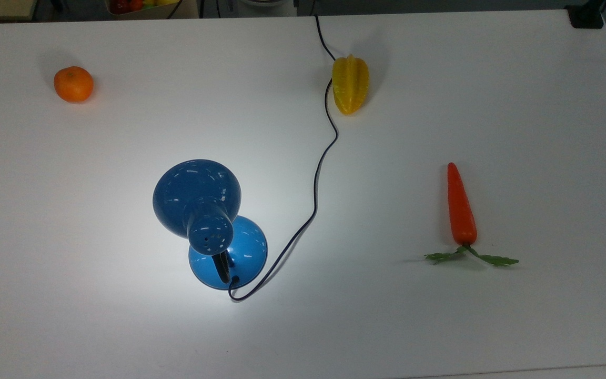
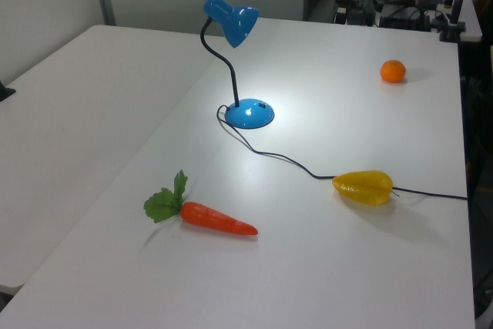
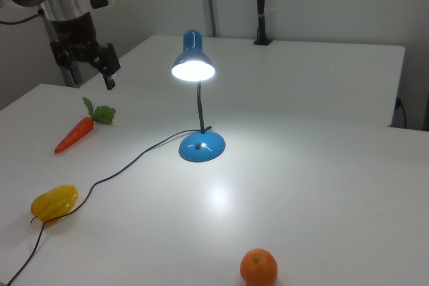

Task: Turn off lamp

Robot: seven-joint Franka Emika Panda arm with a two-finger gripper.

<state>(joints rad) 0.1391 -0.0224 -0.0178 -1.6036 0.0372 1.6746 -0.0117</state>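
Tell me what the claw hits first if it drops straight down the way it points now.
Likely bare table; the claw hangs above the table's far-left part in the right view, well off the lamp. Depth is uncertain.

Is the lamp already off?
No: in the right view the lamp shade glows bright white and casts a light patch on the table.

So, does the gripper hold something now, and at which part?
Nothing is held. The gripper hangs open in the air, far from the lamp, which is lit.
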